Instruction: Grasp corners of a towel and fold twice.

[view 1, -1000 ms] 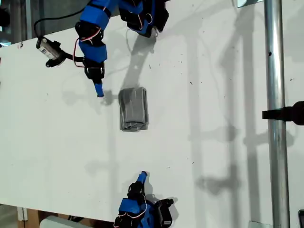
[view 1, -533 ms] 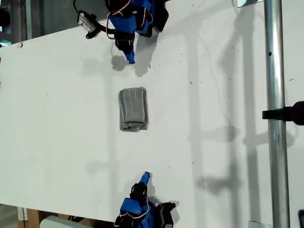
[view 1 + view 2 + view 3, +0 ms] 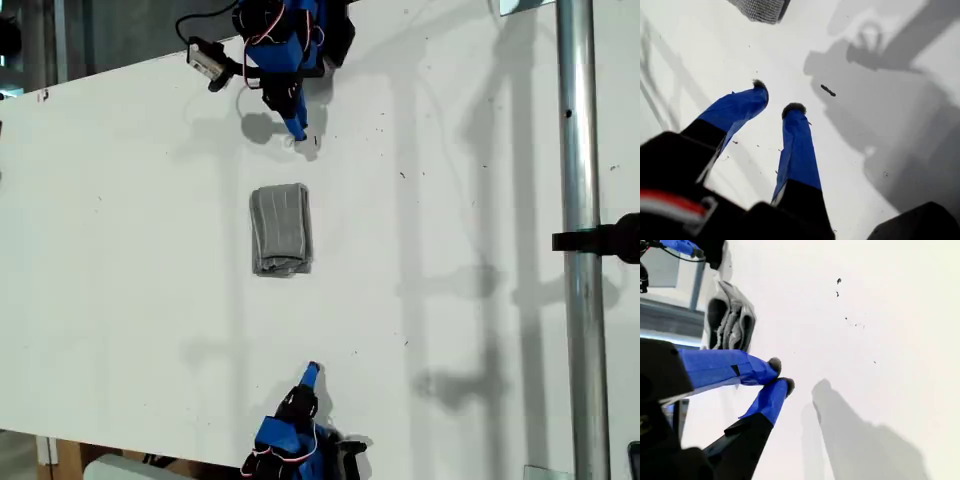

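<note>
The folded grey towel [image 3: 280, 230], soft, light and limp, lies mid-frame in the exterior view; both end effectors are empty and slightly parted; pinch a corner.

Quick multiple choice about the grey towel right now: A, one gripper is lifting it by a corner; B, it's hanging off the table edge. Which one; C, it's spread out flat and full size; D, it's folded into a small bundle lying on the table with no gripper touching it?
D: in the exterior view the towel lies as a compact folded bundle on the white table, apart from both blue arms, and both wrist views show nothing between the fingers.
</note>
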